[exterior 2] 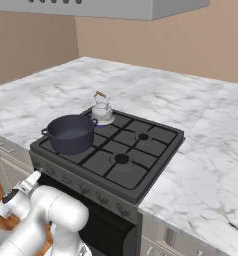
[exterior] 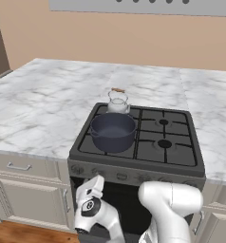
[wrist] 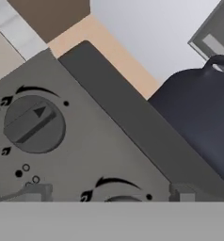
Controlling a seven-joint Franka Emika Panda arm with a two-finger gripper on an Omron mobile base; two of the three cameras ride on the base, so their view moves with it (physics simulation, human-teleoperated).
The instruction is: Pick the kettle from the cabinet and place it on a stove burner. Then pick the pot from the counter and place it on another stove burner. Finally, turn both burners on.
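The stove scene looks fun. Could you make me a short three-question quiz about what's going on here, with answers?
1. True or false: the kettle stands on a rear burner, behind the pot.
2. Which is wider, the pot or the kettle?
3. The hand is closest to: A) the kettle's handle, B) the knobs on the stove's front panel, C) a drawer in the counter.

Key
1. True. The pot sits on the front burner on the same side.
2. The pot.
3. B. In the hand view, its open fingers straddle a knob on the panel.
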